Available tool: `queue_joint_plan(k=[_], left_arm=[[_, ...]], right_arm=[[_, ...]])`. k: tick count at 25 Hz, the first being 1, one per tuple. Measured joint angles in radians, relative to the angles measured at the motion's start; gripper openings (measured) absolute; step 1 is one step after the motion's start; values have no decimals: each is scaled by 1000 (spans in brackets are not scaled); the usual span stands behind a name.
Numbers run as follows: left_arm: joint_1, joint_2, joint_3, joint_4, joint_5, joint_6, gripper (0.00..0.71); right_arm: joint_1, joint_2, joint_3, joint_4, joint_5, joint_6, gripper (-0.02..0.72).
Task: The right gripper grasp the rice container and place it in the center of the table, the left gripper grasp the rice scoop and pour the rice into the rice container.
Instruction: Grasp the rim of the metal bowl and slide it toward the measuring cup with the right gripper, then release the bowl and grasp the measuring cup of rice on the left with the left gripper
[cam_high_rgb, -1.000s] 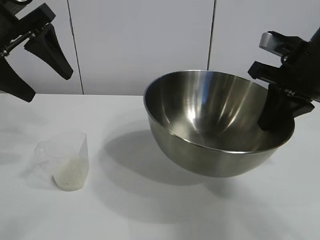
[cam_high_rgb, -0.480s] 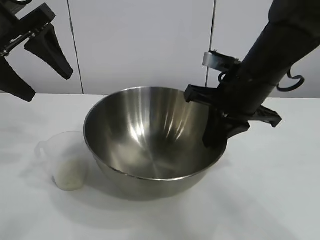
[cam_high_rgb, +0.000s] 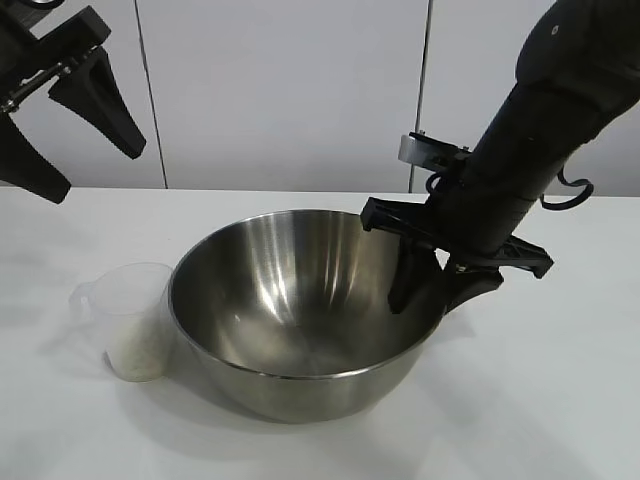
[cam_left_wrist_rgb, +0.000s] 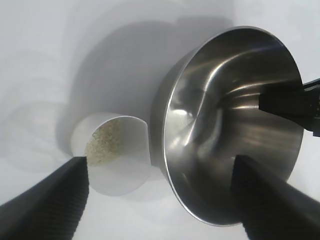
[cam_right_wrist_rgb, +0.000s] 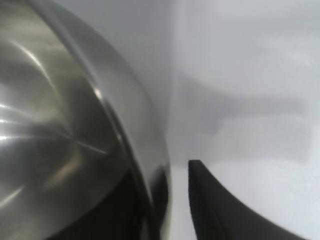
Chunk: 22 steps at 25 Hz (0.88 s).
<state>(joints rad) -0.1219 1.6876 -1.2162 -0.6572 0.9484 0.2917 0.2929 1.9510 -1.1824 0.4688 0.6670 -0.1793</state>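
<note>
Rice container (cam_high_rgb: 300, 320) is down on the surface (cam_high_rgb: 560, 400) now, roughly mid-table. One second back it hung tilted in the air over at the exterior view's right; half a second back it was already left of that, low and still slightly tipped. Now it sits level with the rim flat.

Right gripper (cam_high_rgb: 430, 290) came across with it and stays at the rim on the container's right side, one finger inside the wall, the other outside. In the right wrist view the outer finger (cam_right_wrist_rgb: 210, 205) stands clear of the steel with a strip of white surface between them, so the fingers are spread and no longer pinching the rim.

Rice scoop (cam_high_rgb: 130, 320) hasn't moved: upright at the left, rice (cam_left_wrist_rgb: 102, 145) lying in the bottom. The gap to the container has gone; the container's wall now sits just beside the scoop, touching or nearly, can't tell which.

Left gripper (cam_high_rgb: 60, 130) is unchanged across all three exterior frames: parked high at upper left, fingers spread wide, holding nothing. Its wrist view looks down on scoop and container between the two finger tips.
</note>
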Motion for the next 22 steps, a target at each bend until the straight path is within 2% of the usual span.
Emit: queue_joint_plan(k=[1,3,10,13,16,19,22], left_arm=[[0,0,0,0,0,0,566],[0,0,0,0,0,0,566],[0,0,0,0,-1,0,566],[0,0,0,0,-1,0,566],[0,0,0,0,-1,0,566],[0,0,0,0,-1,0,566],[0,0,0,-2,-2,0,566]], right_arm=[[-3,-6,0,0,3,0,414],[-19,-29,-5,1,14,1,452],[-152,-157,-114,-30,12,3,467],[-234,-172,-164,-120,-10,3,467],[-321,-172,-194,-260,-6,4,467],[-415,-177,-210,-415,33,26,467],[-518,-207,-209,-518,103,79,467]])
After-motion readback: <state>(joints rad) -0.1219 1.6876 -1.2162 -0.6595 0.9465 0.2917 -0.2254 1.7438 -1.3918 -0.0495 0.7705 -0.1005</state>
